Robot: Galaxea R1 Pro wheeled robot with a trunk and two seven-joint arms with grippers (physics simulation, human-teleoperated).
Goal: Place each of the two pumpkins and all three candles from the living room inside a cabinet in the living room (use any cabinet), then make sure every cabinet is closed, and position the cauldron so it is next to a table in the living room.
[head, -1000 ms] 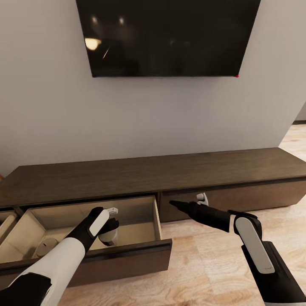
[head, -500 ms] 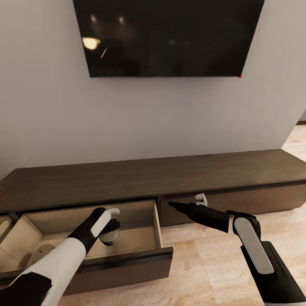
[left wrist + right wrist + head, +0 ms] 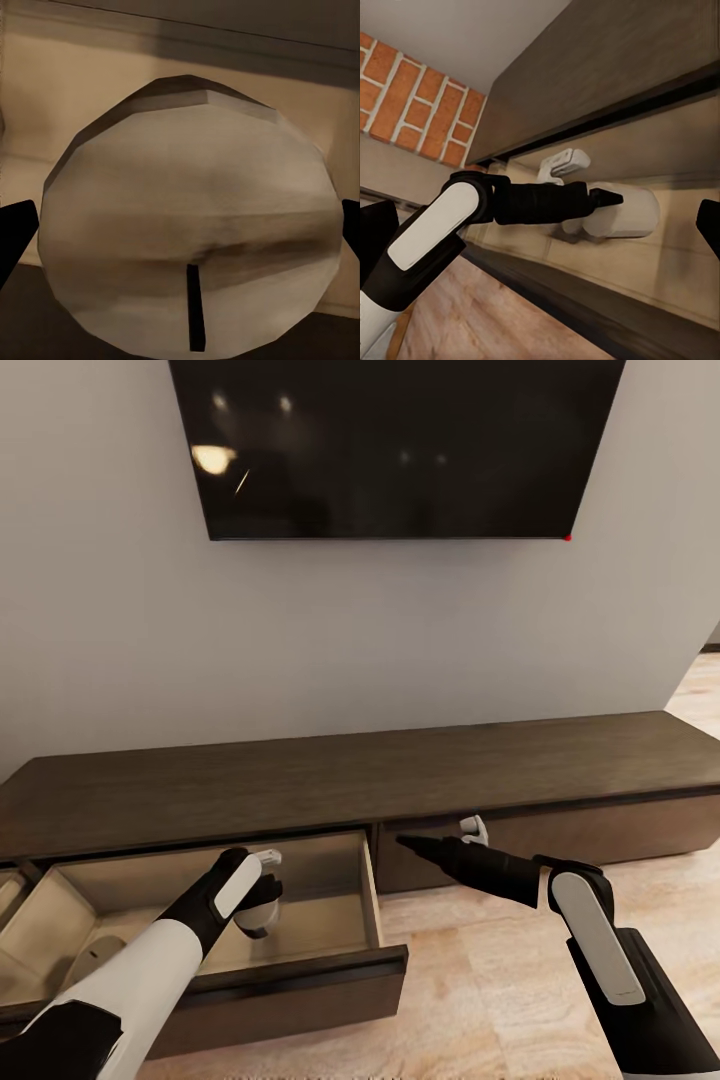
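Observation:
The long dark brown cabinet (image 3: pixel 400 765) stands against the wall with one drawer (image 3: pixel 300 970) pulled out, its inside pale wood. My left gripper (image 3: pixel 258 892) reaches into that drawer and is shut on a pale candle (image 3: pixel 256 913). In the left wrist view the candle's round top (image 3: pixel 187 225) with its dark wick spans the gap between my fingertips. The right wrist view has the same candle (image 3: pixel 624 214) at my left gripper (image 3: pixel 591 184). A second candle (image 3: pixel 95 955) lies in the drawer's left part. My right gripper (image 3: pixel 432 845) hovers open before a closed drawer front (image 3: pixel 600 830). Pumpkins and cauldron are out of view.
A black TV (image 3: pixel 395 445) hangs on the grey wall above the cabinet. Another drawer (image 3: pixel 12 895) stands open at the far left. Light wood floor (image 3: pixel 480 980) lies in front, and a brick wall (image 3: pixel 412 97) appears in the right wrist view.
The whole picture has shifted slightly, so the camera moved. Both arms keep nearly the same pose, and my left gripper still has the candle in the drawer.

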